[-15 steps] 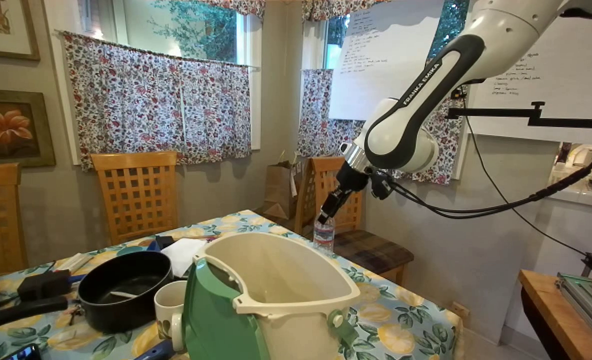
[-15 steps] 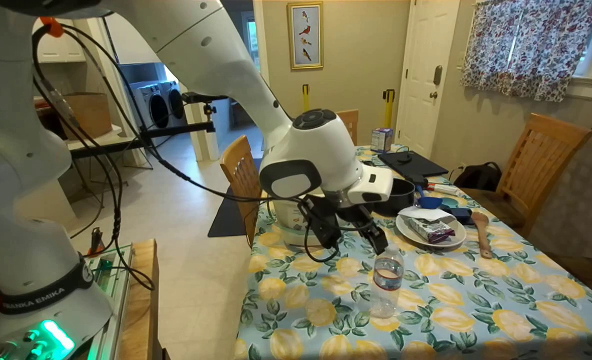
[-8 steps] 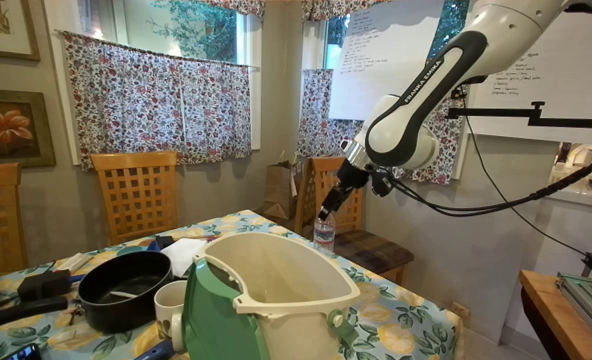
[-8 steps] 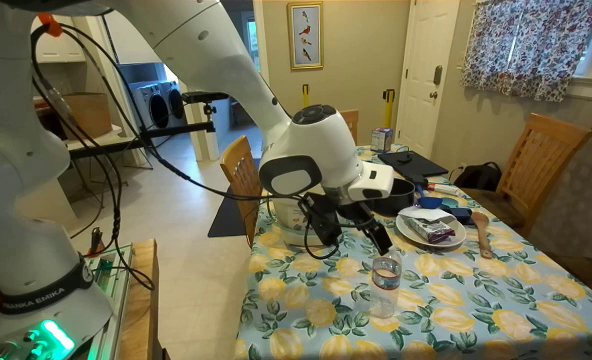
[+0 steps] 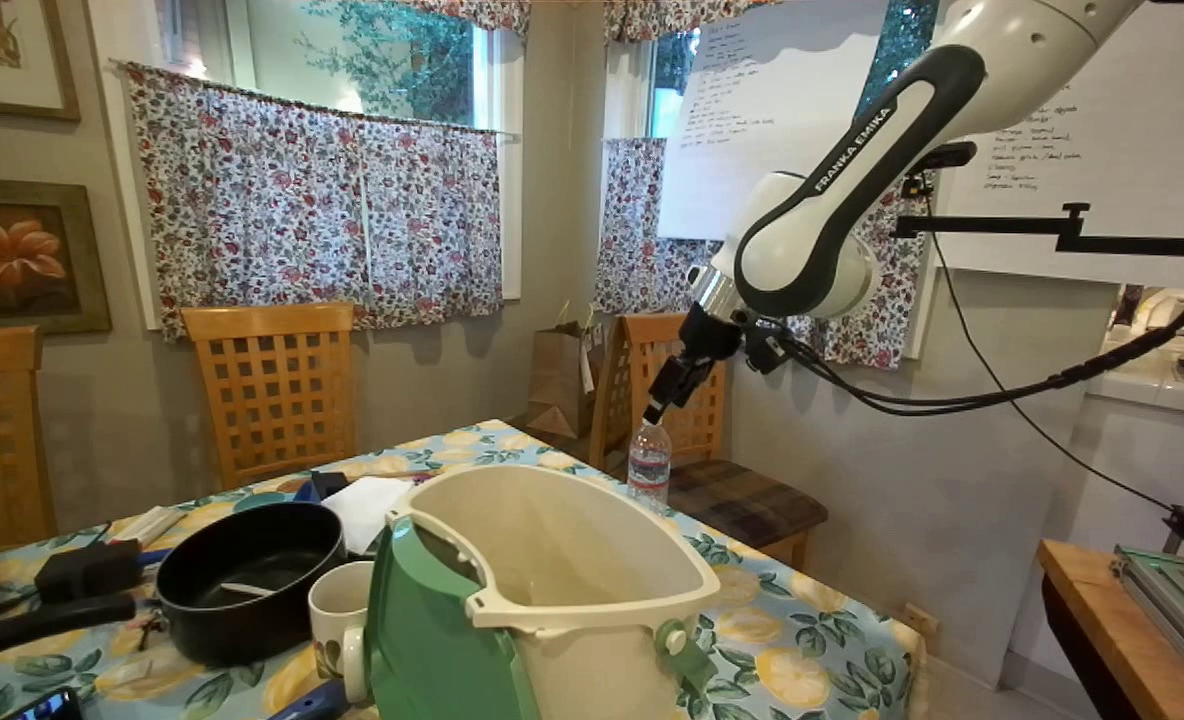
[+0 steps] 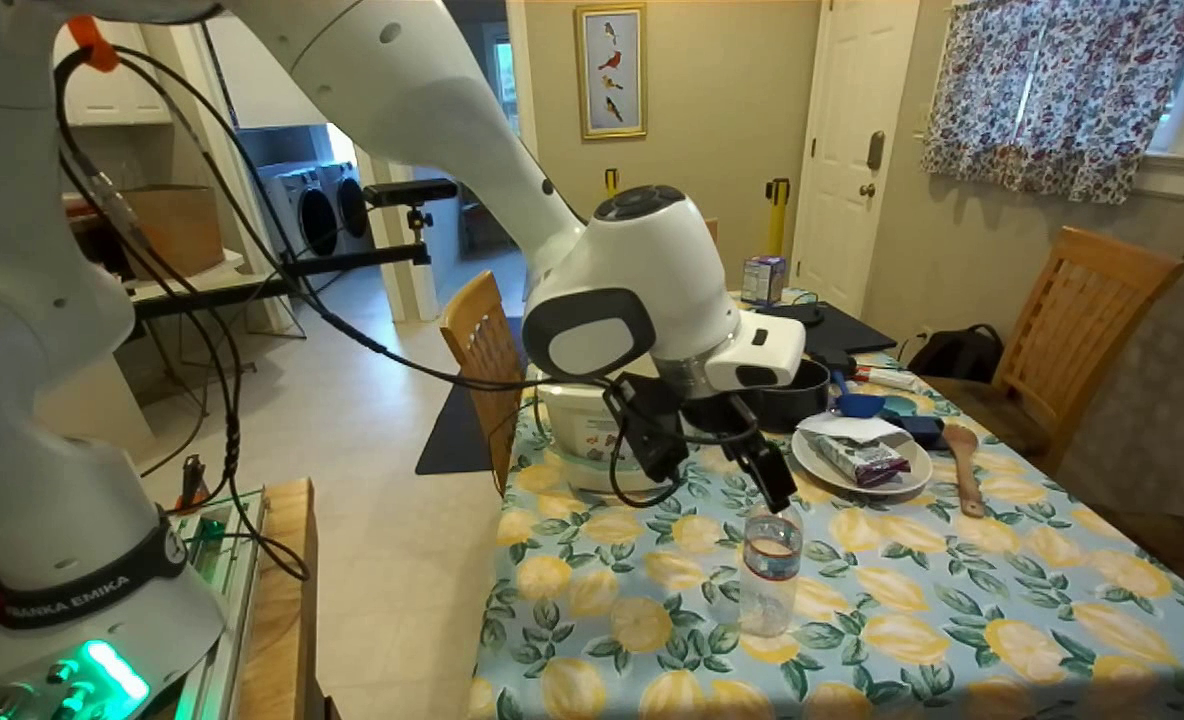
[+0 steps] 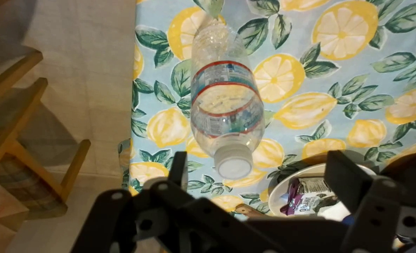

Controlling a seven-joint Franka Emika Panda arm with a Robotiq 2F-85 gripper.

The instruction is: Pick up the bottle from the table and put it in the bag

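Observation:
The clear bottle with a pale cap and a blue and red label stands upright on the floral table [image 6: 872, 640], in both exterior views [image 5: 649, 470] [image 6: 771, 566]. In the wrist view the bottle [image 7: 227, 102] points its cap toward my gripper [image 7: 258, 161]. The gripper is open, with one finger on each side of the cap, nearer the left finger. In both exterior views its tips [image 5: 656, 408] [image 6: 778, 498] are just above the bottle top. The bin [image 5: 602, 665] [image 6: 584, 428], mint-green and cream-white with an open top, stands nearer the camera; it also shows behind the arm.
A black pan [image 5: 247, 600] and a white cup [image 5: 337, 605] stand beside the bin. A plate [image 6: 877, 490] with a packet and a wooden spoon [image 6: 966, 475] lie beyond the bottle. A chair [image 5: 742, 500] is by the table edge.
My gripper has risen a little above the bottle top and shifted slightly to the right in both exterior views. The bottle stands in nearly the same place.

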